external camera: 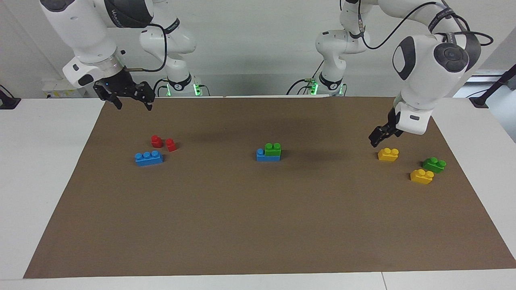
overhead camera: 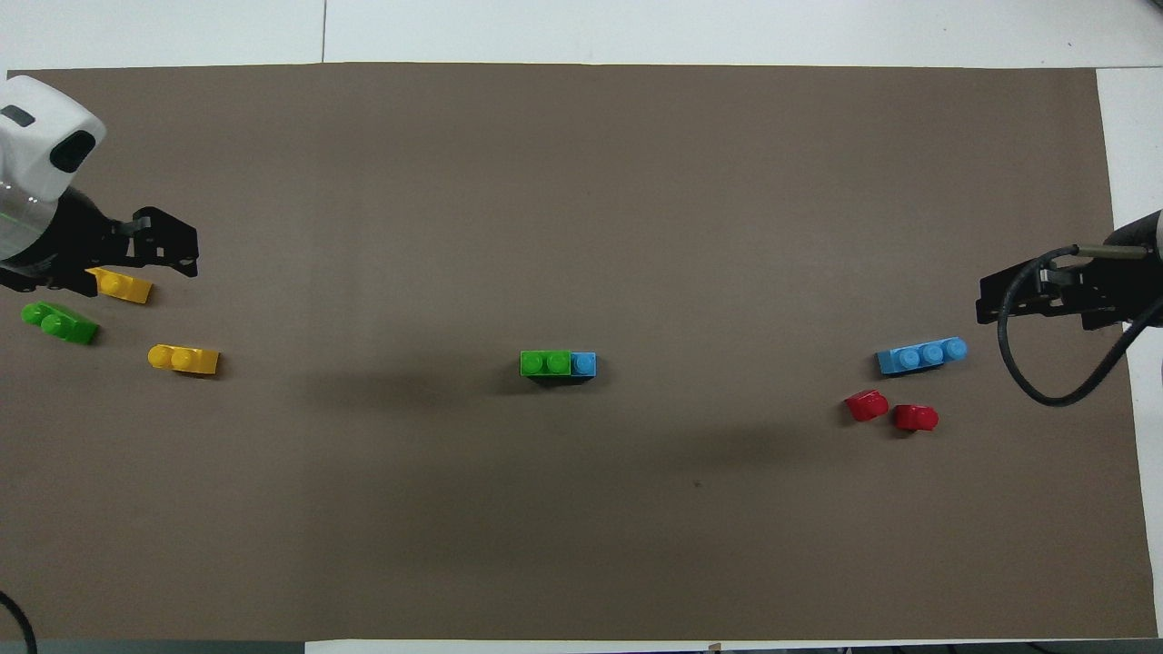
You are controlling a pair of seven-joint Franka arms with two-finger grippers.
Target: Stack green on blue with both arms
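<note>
Bright-green two-stud plastic brick [external camera: 273, 149] sits stacked on long blue three-stud plastic brick [external camera: 268, 155] mid-counter, well apart from both claws; one blue stud left bare toward right arm's end. Long axis runs arm-to-arm.

Right claw [external camera: 130, 98] raised over brown mat's [external camera: 258, 225] edge, fingers spread, empty.

Left claw [external camera: 379, 137] just above yellow two-stud brick [external camera: 388, 154]; finger spacing: fully open.

Wide bare mat surrounds stack.

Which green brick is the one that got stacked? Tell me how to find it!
Look at the middle of the brown mat. A long blue plastic three-stud brick lies there, and the bright-green two-stud plastic brick sits on it. The other, darker green brick lies on the mat beside yellow bricks.
</note>
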